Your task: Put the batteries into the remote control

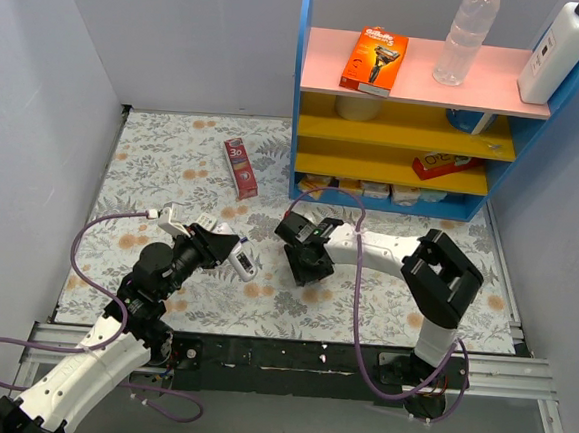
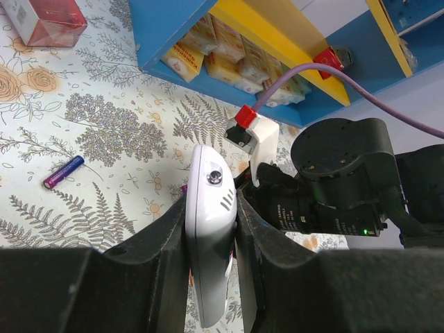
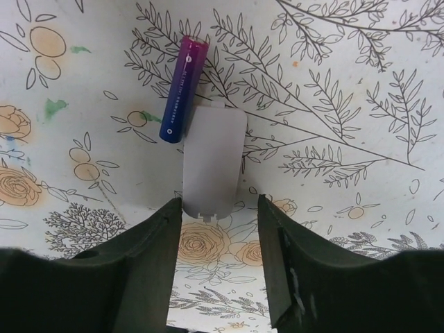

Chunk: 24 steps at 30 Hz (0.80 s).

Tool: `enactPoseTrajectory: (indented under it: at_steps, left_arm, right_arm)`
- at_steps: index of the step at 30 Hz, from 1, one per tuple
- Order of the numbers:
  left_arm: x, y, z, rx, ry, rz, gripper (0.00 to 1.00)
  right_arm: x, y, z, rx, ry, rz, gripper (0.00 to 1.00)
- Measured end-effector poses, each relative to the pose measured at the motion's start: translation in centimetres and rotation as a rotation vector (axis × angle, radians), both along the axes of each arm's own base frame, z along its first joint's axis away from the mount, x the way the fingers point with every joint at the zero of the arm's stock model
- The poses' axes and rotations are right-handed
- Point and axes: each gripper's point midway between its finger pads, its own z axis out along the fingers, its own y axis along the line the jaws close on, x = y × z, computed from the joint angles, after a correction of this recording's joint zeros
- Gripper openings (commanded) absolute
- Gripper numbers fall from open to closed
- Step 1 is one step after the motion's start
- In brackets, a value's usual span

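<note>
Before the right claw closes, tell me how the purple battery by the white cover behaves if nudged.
The battery is a smooth cylinder lying on its side, so it will probably roll. Its glossy skin looks slippery to pinch. The thin white cover beside it likely won't stop it.

Left arm: rises from its base at the lower left of the top view and leans up and right, wrist left of frame centre. Left gripper points right, toward mid-frame. In the left wrist view, its dark left fingers press on both long sides of the remote control, jaws clamped tight.

Right arm: base at lower right, upper link near vertical, elbow bent sharply, forearm running left to frame centre. Right gripper is tipped downward. In the right wrist view, the right fingers stand apart, a clear gap between the tips.
</note>
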Motion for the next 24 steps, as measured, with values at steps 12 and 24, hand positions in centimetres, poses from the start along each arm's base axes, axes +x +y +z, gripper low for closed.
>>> enactPoseTrajectory:
  at_steps: [12,24]
  left_arm:
    - [0.0,0.0,0.0,0.011,-0.007,-0.003,0.00]
    - [-0.2,-1.0,-0.2,0.002,0.006,-0.057,0.00]
  right_arm:
    - [0.6,0.4,-0.2,-0.009,-0.005,-0.007,0.29]
    - [0.5,-3.7,-0.3,-0.022,0.001,-0.078,0.10]
